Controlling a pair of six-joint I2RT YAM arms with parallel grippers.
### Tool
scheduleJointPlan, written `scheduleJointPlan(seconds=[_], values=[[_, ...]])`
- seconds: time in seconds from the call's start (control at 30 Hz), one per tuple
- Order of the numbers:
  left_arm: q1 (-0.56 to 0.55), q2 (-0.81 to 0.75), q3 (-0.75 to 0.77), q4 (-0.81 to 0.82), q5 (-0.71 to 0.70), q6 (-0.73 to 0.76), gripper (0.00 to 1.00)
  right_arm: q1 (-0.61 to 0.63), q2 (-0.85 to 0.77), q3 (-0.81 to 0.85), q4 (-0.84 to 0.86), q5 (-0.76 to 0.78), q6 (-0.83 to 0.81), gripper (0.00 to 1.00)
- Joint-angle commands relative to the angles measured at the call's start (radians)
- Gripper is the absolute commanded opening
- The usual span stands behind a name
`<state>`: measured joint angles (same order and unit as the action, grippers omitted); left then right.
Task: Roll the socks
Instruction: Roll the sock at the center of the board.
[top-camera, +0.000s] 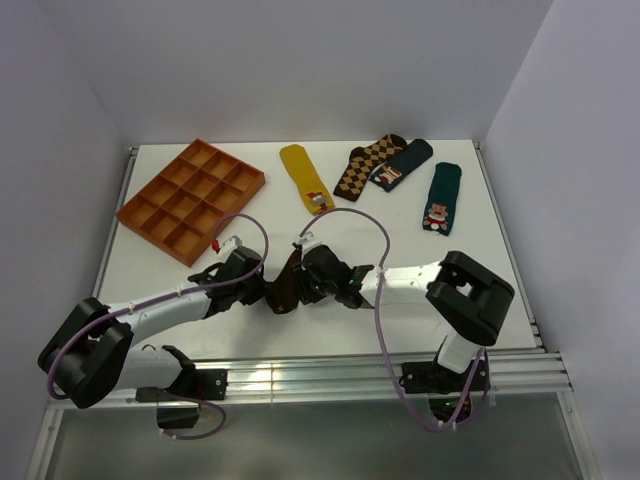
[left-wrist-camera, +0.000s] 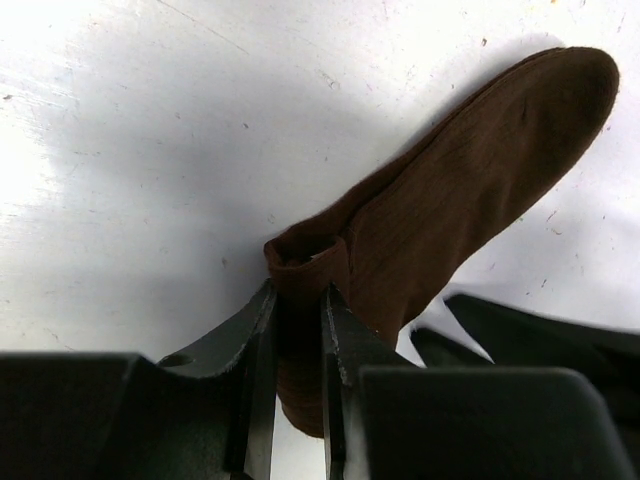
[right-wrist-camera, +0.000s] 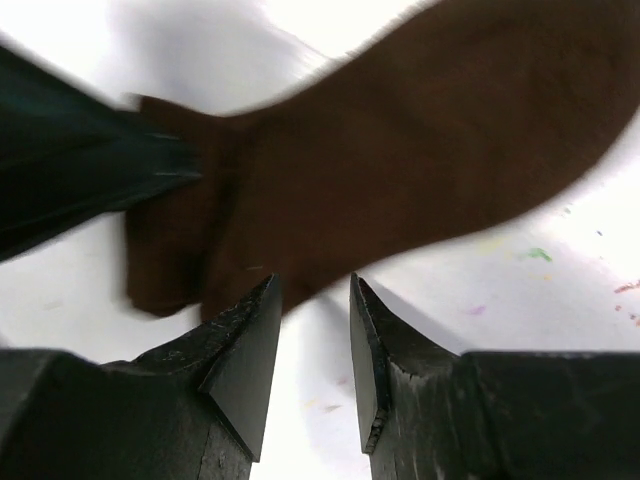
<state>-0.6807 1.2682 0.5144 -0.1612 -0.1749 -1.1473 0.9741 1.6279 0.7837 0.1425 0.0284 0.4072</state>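
Note:
The dark brown sock (top-camera: 287, 284) lies on the white table near the front, between the two arms. In the left wrist view its folded end (left-wrist-camera: 300, 300) sits pinched between the jaws of my left gripper (left-wrist-camera: 298, 300), and the rest of the sock (left-wrist-camera: 480, 190) stretches up to the right. My right gripper (right-wrist-camera: 313, 290) stands open just short of the sock (right-wrist-camera: 400, 160), with bare table between its fingers. From above, the right gripper (top-camera: 312, 272) is beside the sock's right side and the left gripper (top-camera: 264, 287) at its left.
An orange compartment tray (top-camera: 192, 198) sits at the back left. Along the back lie a mustard yellow sock (top-camera: 305, 177), a brown-and-tan diamond sock (top-camera: 368, 165) and two dark teal socks (top-camera: 403, 163) (top-camera: 441, 198). The table's front edge is under the arms.

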Motion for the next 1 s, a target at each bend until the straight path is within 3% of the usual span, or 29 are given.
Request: scheduleJointPlan(seconds=[0.0,0.1,0.33,0.47,0.7,0.97], values=[[-0.011,0.016,0.026,-0.067,-0.018,0.034,0.0,-0.006,0.053,0.045,0.029,0.1,0.01,0.41],[-0.011,0.013,0.032,-0.083,-0.031,0.029,0.0,-0.006,0.064,0.06,0.043,0.104,0.002,0.4],[-0.013,0.045,0.053,-0.109,-0.029,0.02,0.0,0.037,-0.105,-0.079,0.212,0.093,-0.077,0.41],[-0.017,0.065,0.068,-0.11,-0.02,0.024,0.0,0.103,-0.157,-0.101,0.246,0.139,-0.133,0.52],[-0.022,0.089,0.099,-0.143,-0.011,0.023,0.0,0.228,-0.05,-0.015,0.203,0.243,-0.177,0.57],[-0.025,0.097,0.101,-0.144,-0.003,0.024,0.0,0.253,0.027,0.031,0.178,0.295,-0.165,0.54]])
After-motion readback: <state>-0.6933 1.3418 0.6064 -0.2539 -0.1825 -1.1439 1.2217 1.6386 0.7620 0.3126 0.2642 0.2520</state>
